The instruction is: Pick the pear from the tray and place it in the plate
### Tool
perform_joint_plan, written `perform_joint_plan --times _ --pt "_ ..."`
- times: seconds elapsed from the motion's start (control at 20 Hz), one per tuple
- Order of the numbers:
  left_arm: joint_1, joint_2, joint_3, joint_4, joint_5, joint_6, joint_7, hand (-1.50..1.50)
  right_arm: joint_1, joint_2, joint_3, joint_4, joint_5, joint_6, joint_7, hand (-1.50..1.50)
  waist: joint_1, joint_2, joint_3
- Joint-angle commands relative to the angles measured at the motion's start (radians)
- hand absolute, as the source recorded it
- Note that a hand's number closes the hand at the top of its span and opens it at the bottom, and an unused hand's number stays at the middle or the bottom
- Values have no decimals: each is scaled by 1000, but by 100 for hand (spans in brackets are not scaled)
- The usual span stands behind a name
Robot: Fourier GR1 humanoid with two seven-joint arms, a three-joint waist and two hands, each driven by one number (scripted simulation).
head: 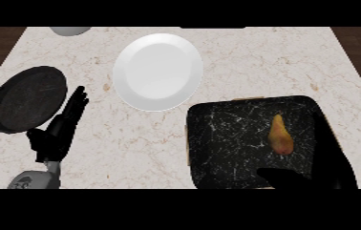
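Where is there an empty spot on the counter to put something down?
Bare counter lies right of the white plate and above the black tray. Another free patch sits below the plate, between the left hand and the tray. The left side is crowded by the dark pan. The right hand is over the tray beside the pear.

You have the pear [280, 135] lying in the tray [226, 148] at the surface's [268, 67] near right corner, the plate [158, 71] behind it toward the middle, a pan [29, 98] at the left edge.
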State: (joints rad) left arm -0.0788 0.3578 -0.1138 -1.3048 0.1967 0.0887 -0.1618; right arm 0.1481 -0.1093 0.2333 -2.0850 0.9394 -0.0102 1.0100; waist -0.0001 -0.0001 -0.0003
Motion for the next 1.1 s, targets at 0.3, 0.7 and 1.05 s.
perform_joint_plan --times 0.3,0.7,1.05 --pt "20 -55 52 9 -52 -35 3 0 -89 8 -95 140 -8 56 3 -150 0 0 0" --pt "20 -58 95 -5 -85 -75 -6 0 -87 54 -95 323 -40 -39 -145 150 1 0 0" --pt "-4 -72 134 15 -107 -108 14 0 -69 15 -117 348 -60 -48 -286 150 -1 0 0"
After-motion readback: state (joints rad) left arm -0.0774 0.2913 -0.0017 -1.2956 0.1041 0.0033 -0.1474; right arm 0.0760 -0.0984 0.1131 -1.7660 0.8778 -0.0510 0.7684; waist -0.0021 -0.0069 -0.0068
